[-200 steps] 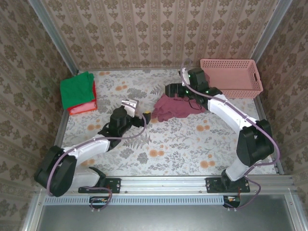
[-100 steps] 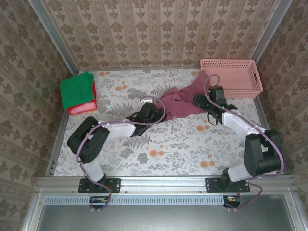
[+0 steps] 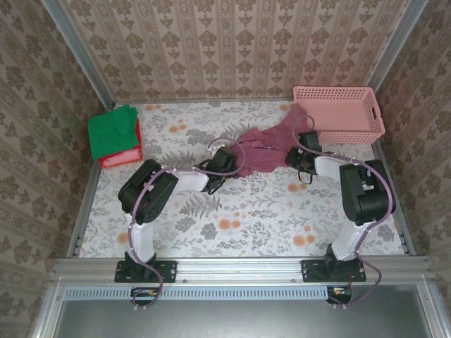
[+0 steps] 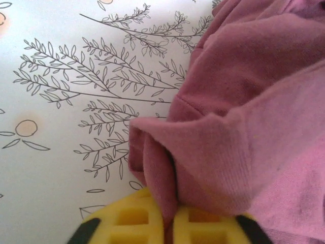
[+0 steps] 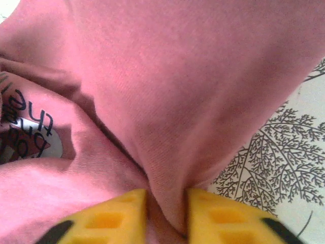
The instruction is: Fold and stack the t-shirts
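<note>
done: green t-shirt (image 3: 113, 130) folded atop red t-shirt (image 3: 121, 159), far-left corner; red one apparently folded, only its edge visible. pending: maroon t-shirt (image 3: 262, 149), crumpled mid-table, unfolded, unstacked. left gripper (image 4: 170, 216) and right gripper (image 5: 166, 206) each clenched on its cloth.

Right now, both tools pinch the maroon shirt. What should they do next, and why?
Probably lift and pull apart a little. The left tool and right tool each pinch a fold of the maroon shirt, which lies crumpled on the table; it likely needs spreading flat before folding.
</note>
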Robot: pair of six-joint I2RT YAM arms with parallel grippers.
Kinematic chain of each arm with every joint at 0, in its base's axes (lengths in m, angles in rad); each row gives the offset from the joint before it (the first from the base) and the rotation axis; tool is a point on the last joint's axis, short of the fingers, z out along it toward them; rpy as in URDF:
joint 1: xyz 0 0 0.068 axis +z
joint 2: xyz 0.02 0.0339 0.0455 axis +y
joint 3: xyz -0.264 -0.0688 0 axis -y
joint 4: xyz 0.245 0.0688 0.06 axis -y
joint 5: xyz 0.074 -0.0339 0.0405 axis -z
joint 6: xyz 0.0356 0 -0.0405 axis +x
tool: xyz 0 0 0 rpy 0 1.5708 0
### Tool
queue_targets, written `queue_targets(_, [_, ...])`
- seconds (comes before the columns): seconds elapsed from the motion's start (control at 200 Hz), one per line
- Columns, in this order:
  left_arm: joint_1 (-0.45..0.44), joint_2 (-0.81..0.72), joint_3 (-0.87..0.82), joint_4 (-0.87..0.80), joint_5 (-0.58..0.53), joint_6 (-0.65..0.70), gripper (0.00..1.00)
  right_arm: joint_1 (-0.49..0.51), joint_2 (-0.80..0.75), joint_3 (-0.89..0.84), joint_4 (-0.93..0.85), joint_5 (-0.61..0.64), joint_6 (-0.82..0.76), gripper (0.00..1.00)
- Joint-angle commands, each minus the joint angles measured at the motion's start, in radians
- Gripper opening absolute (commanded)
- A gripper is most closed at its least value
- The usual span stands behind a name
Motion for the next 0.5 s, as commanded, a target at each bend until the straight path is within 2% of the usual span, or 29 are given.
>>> queue_targets(0.0, [0.007, -0.038, -0.017, 0.009, -0.023, 0.004, 0.0, 0.001, -0.082, 0.017, 0.027, -0.03, 0.0, 0.01])
queue_targets(0.19, [0.029, -0.213, -0.089, 0.002, -0.105, 0.072, 0.0, 0.044, -0.289, 0.015, 0.001, -0.017, -0.059, 0.0])
queue_targets(0.325, [0.053, -0.349, -0.097, -0.055, -0.133, 0.138, 0.0, 0.097, -0.439, 0.063, -0.032, 0.044, -0.123, 0.0])
queue_targets(0.495, [0.065, -0.562, -0.106, -0.135, -0.206, 0.231, 0.0, 0.166, -0.594, 0.133, -0.047, 0.053, -0.214, 0.0])
